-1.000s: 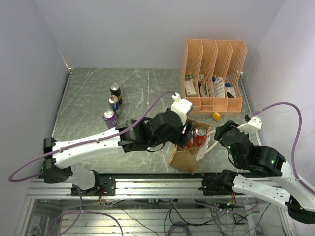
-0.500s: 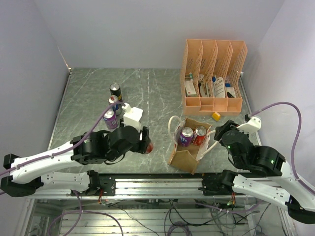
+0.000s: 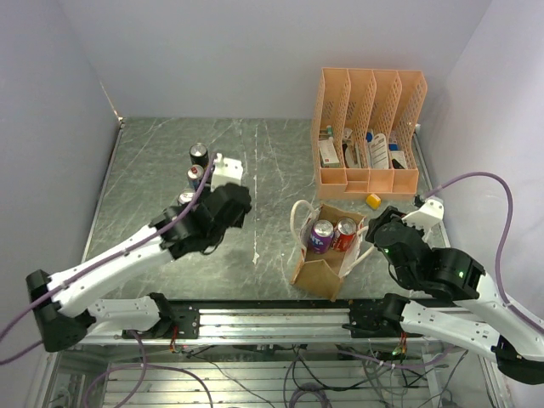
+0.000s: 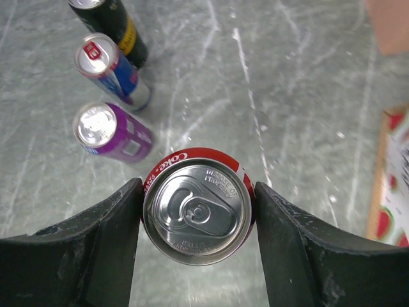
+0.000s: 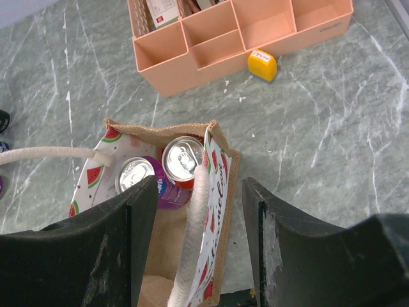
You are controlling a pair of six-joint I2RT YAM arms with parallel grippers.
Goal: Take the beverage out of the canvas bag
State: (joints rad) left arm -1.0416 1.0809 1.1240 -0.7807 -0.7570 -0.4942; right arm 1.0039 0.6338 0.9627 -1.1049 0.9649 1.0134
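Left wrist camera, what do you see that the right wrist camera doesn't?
Only left wrist: the Coke can gripped by the left gripper, and two standing cans shown whole. Only right wrist: two bagged cans, a yellow block, the open right gripper. Both: the bag with its watermelon print, the organizer, the table.

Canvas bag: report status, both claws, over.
Left claw shut on Coke can, outside canvas bag. Right claw open above it; purple can and red can inside. Three standing cans close beside left claw.
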